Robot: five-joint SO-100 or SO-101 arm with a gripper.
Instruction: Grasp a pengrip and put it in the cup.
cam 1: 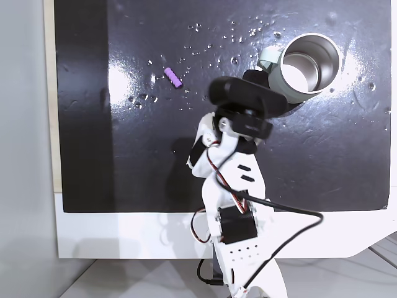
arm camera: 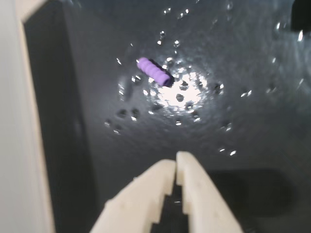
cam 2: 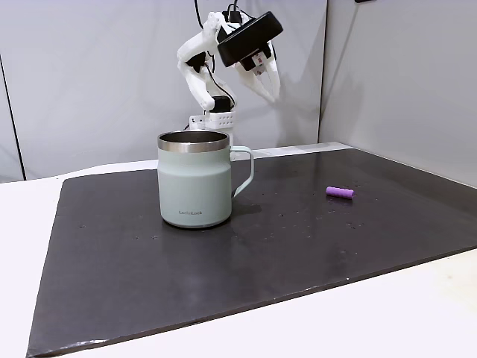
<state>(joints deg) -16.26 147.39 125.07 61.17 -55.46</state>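
You get bright, even room light in both fixed views, with white glare patches on the black mat (cam 1: pixel 87 155) left of the arm and right of the cup (cam 1: pixel 307 64). The arm throws a soft shadow on the mat. Your wrist view is dimmer and soft, with a glare spot at centre; the gripper (arm camera: pixel 175 162) is blurred near the lens.

I see the small lilac ribbed pengrip (cam 1: pixel 173 77) lying flat on its side in the upper left of a fixed view. The mint-green cup (cam 1: pixel 308 64) stands upright at upper right, steel inside bare.
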